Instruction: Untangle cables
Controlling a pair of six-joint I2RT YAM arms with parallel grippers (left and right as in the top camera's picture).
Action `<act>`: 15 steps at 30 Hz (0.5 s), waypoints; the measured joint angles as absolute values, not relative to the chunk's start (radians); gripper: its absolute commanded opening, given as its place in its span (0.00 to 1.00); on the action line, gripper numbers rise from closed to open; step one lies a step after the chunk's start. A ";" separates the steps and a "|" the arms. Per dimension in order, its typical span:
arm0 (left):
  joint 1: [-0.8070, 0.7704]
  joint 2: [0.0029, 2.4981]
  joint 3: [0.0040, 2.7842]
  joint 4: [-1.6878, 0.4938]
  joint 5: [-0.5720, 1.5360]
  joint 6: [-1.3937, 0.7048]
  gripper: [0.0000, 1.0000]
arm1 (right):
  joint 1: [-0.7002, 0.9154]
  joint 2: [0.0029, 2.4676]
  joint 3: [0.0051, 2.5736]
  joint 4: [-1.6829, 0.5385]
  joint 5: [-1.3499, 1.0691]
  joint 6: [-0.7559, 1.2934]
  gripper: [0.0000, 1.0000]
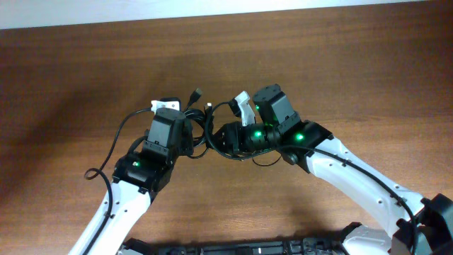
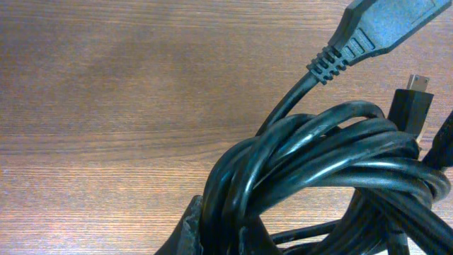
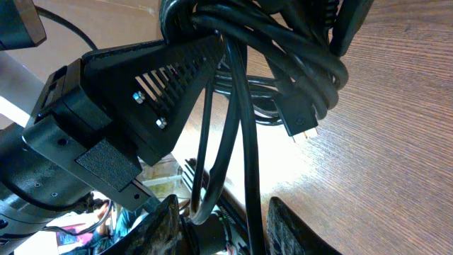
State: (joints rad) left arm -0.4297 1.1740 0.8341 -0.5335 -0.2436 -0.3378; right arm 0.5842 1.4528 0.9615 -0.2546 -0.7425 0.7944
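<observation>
Cables (image 1: 203, 129) bunched betw. arms; L gripper (image 1: 177, 117) clamped on them, R gripper (image 3: 226, 219) part-open, strands hanging loose thru gap.

The cables (image 1: 204, 134) sit bunched up mid-table (image 1: 71, 64), right between the two arms; left end effector (image 1: 185, 133) is at the bundle's left side, right end effector (image 1: 219, 138) at its right; a couple of plug ends stick out behind the bundle; the left arm's own cable loops out left over the table.
</observation>
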 measured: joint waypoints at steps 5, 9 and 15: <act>-0.430 1.174 0.834 -0.533 -0.137 -0.338 0.00 | 0.584 1.453 0.962 -0.253 -0.697 0.795 0.26; -0.430 1.174 0.834 -0.533 -0.096 -0.340 0.00 | 0.584 1.453 0.962 -0.252 -0.663 0.800 0.04; -0.429 1.174 0.834 -0.525 -0.076 -0.421 0.00 | 0.584 1.453 0.962 -0.248 -0.625 0.881 0.04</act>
State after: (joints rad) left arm -0.4294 1.1740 0.8341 -0.5247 -0.0765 -0.4206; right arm 0.5842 1.4528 0.9615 -0.2478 -0.6250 0.8810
